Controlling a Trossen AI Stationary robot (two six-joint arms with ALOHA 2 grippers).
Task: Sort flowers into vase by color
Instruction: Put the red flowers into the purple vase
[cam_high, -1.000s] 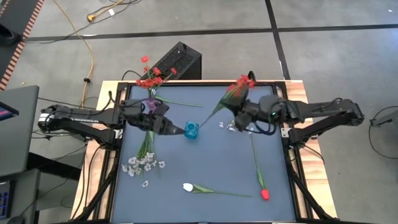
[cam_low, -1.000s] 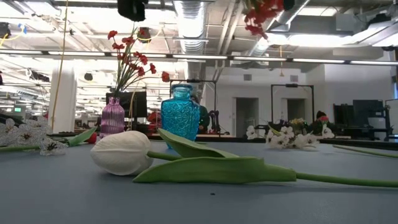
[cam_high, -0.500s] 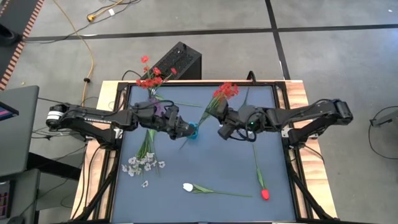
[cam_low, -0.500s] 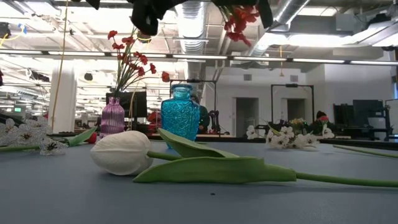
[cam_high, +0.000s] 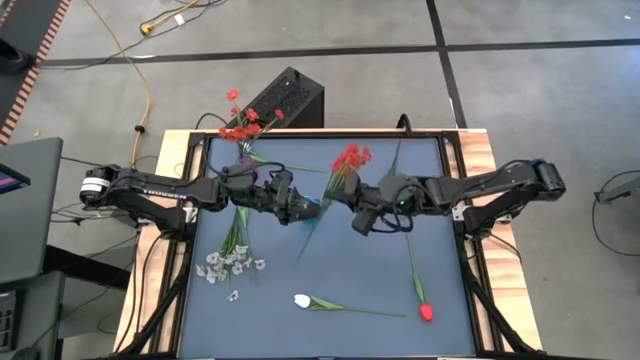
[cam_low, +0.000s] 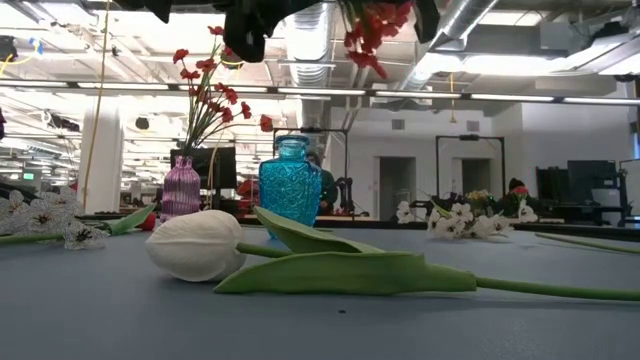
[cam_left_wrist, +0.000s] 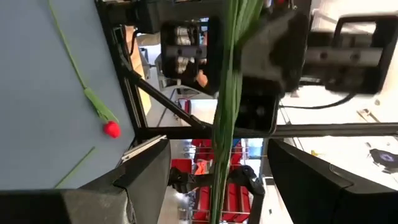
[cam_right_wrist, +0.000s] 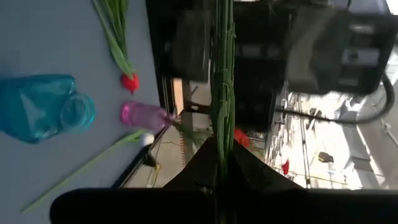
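Observation:
A red clustered spray (cam_high: 350, 158) on a long green stem is held in the air over the table's middle by my right gripper (cam_high: 345, 208), which is shut on it. My left gripper (cam_high: 316, 210) faces it from the left. It is open, and its fingers (cam_left_wrist: 146, 171) stand on either side of the stem (cam_left_wrist: 227, 124); whether they touch it, I cannot tell. Below it stands the blue vase (cam_low: 291, 185), mostly hidden in the high view. The purple vase (cam_low: 181, 187) at the far left holds red sprays (cam_high: 243, 125). My right gripper pinches the spray's stem (cam_right_wrist: 221, 134) between its two fingers, nearer the bloom than the free end. The fingers come nearly level from the table's right and lie across the stem. The flower is lifted clear, with the bloom toward the far edge and the stem's free end (cam_high: 301, 256) slanting toward the near left.
A white blossom spray (cam_high: 230, 265) lies at the near left. A white tulip (cam_high: 302, 300) and a red tulip (cam_high: 426, 312) lie near the front edge. One more green stem (cam_high: 236, 228) lies left of the blue vase.
Both grippers have come toward the table's middle and sunk a little, rolling as they went. My right gripper has carried the red spray leftward, so that its stem now runs between my left gripper's open fingers above the blue vase.

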